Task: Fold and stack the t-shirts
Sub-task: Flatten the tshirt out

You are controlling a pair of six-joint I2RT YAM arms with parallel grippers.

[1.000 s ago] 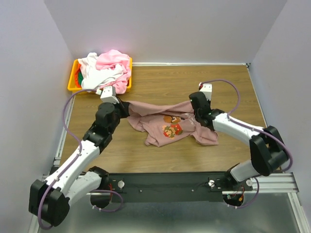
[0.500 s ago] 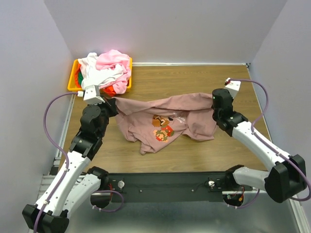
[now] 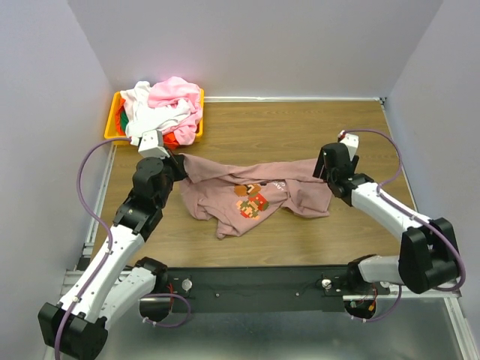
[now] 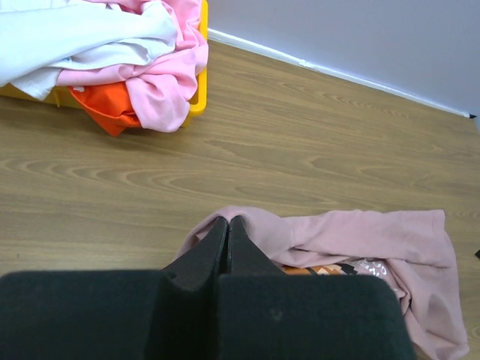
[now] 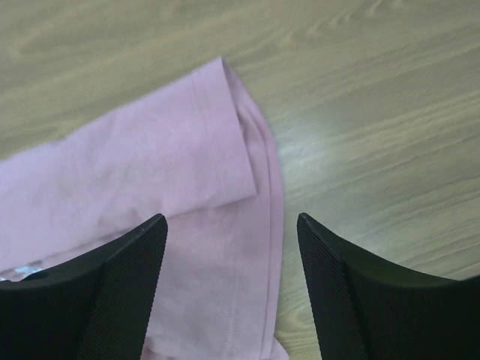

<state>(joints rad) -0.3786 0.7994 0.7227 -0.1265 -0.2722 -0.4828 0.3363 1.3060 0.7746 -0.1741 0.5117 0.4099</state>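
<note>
The mauve t-shirt (image 3: 292, 187) lies on the table (image 3: 300, 127) about in the middle, crumpled and not flat. Its long axis runs from left to right, nearly parallel to the far wall (image 3: 262, 45). The far edge is the straightest one and goes from one gripper to the other. The near edge is uneven, and one lobe of cloth hangs out toward the arm bases on the left half. The pixel print (image 3: 253, 201) faces up and sits tilted. Where the neck is cannot be told from the folds.

The left gripper (image 3: 174, 161) is at the left end of the shirt. In the left wrist view its fingers (image 4: 214, 247) are pressed together with a corner of the mauve cloth pinched between the tips. The right gripper (image 3: 324, 171) is at the right end. In the right wrist view its fingers (image 5: 127, 277) stand wide apart, holding nothing, with a hemmed edge of the shirt lying on the wood below the gap.

The yellow bin (image 3: 110, 127) stands in the far left corner, with a pile of t-shirts (image 3: 165, 109) in white, light pink and orange heaped over its rim, just behind the left gripper. Bare wood shows between the shirt and the far wall, to the right of the shirt, and in a narrower strip between the shirt and the black rail (image 3: 255, 285).
</note>
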